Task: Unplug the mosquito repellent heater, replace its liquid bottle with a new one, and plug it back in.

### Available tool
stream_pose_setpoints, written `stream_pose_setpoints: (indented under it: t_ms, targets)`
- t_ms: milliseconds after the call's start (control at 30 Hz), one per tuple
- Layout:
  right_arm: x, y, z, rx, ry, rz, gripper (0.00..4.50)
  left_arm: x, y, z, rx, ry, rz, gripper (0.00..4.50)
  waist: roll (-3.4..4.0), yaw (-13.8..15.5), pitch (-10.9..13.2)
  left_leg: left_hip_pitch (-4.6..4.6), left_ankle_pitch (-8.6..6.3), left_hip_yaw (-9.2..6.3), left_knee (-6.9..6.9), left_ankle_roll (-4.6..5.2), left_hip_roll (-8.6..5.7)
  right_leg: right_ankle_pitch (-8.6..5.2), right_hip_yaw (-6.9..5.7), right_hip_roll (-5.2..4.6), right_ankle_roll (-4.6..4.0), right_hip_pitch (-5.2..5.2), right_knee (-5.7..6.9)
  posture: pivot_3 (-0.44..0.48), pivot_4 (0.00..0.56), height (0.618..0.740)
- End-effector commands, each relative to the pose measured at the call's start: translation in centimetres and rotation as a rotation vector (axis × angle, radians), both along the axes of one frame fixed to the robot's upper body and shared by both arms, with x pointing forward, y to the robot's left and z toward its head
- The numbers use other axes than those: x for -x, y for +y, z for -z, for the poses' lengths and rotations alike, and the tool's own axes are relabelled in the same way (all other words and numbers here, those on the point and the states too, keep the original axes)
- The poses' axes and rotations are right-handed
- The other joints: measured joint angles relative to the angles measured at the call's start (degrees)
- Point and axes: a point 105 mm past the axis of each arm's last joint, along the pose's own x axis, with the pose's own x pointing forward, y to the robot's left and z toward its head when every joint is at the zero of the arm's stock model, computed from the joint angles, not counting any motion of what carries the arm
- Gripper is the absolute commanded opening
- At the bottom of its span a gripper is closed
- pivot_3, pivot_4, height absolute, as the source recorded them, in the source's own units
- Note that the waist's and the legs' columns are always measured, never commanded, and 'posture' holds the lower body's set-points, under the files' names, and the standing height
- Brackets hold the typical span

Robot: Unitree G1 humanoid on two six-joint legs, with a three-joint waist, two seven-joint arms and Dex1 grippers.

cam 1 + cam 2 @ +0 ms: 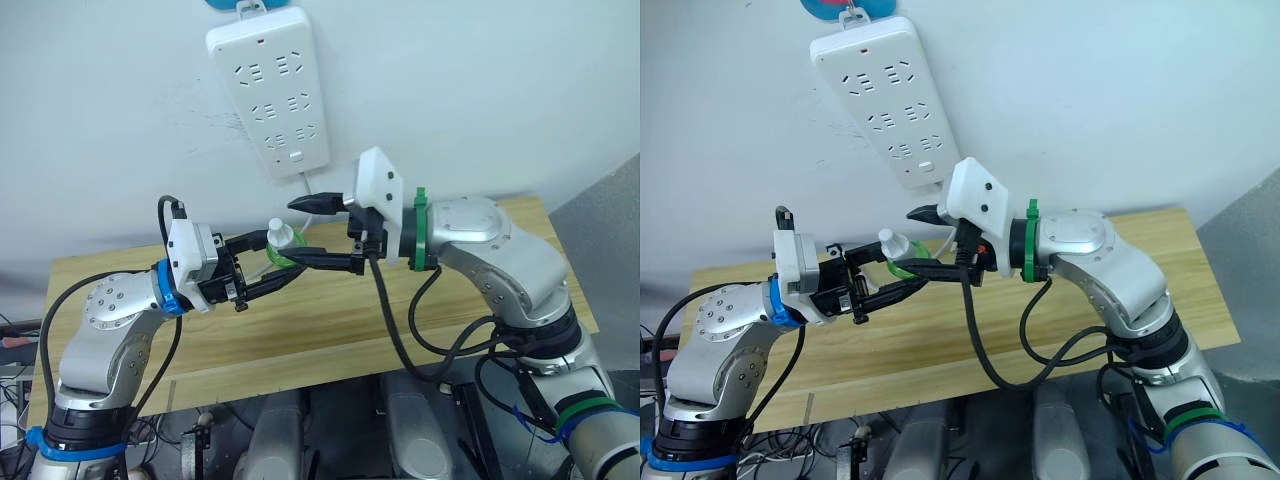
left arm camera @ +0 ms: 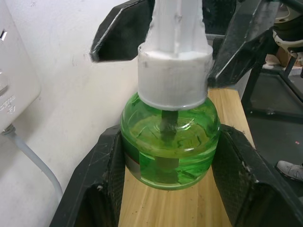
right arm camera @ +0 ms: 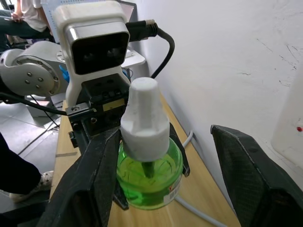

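**Green liquid bottle held in my left gripper, right gripper open around it**

My left gripper point(image 1: 268, 270) is closed on the liquid bottle point(image 2: 170, 142). Its two black fingers point(image 2: 102, 179) press on the two sides of the round green glass body, and the bottle stands upright between them, above the wooden table point(image 1: 330, 330) and not touching it. The bottle is filled with clear green liquid, it has a white cap point(image 3: 144, 118) with a narrow white top, and a dark wick goes down inside it. A small label is on the lower part of the glass.

My right gripper point(image 1: 322, 233) comes from the other side with its fingers partly open. One finger is on one side of the white cap and the other one is on the other side, at about the same height. In the right wrist view there is a gap between the far finger point(image 3: 251, 175) and the bottle; whether the near finger touches the bottle, I cannot tell.

On the white wall behind hangs a white power strip point(image 1: 268, 90), tilted, with all its sockets free. Its cable point(image 2: 35, 161) goes down near the back edge of the table. I see the bottle just below this strip and in front of the wall.
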Motion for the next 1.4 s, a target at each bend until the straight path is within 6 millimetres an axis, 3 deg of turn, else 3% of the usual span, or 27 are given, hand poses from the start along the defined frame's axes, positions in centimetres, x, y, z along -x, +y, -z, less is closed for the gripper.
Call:
stream_pose_setpoints:
  t_ms: [33, 333, 733, 1400]
  targets:
    - [1.9, 0.3, -1.1, -0.04, -0.026, -0.074, 3.13, 0.0, 0.0, -1.0, 0.02, -0.041, -0.003, 2.22, 0.0, 0.0, 0.0, 0.0, 0.0, -0.01, 0.0, 0.0, 0.0, 0.0, -0.01, 0.0, 0.0, 0.0, 0.01, -0.154, 0.34, 0.734]
    - [1.9, 1.7, -1.4, -0.059, -0.01, -0.088, 3.13, -0.4, -1.1, -1.2, 0.026, -0.054, 0.026, 2.22, 0.0, 0.0, 0.0, 0.0, 0.0, 0.0, 0.02, 0.0, 0.0, 0.0, -0.02, 0.01, 0.0, 0.0, 0.05, -0.15, 0.338, 0.734]
    - [-0.3, 2.6, -0.8, -0.047, -0.049, -0.001, 3.13, 0.3, -1.3, -1.0, 0.029, -0.043, 0.043, 2.22, -0.01, 0.0, 0.0, 0.01, 0.0, 0.01, 0.02, -0.01, 0.0, 0.0, 0.0, 0.01, 0.0, -0.01, 0.06, -0.14, 0.342, 0.734]
    - [-1.2, 0.4, -0.3, -0.008, -0.061, 0.065, 3.13, 0.4, -0.2, -0.8, 0.013, -0.028, 0.04, 2.22, -0.01, 0.0, 0.0, 0.0, 0.0, 0.01, 0.02, 0.0, 0.0, 0.0, 0.0, 0.01, 0.0, -0.01, 0.06, -0.162, 0.343, 0.734]
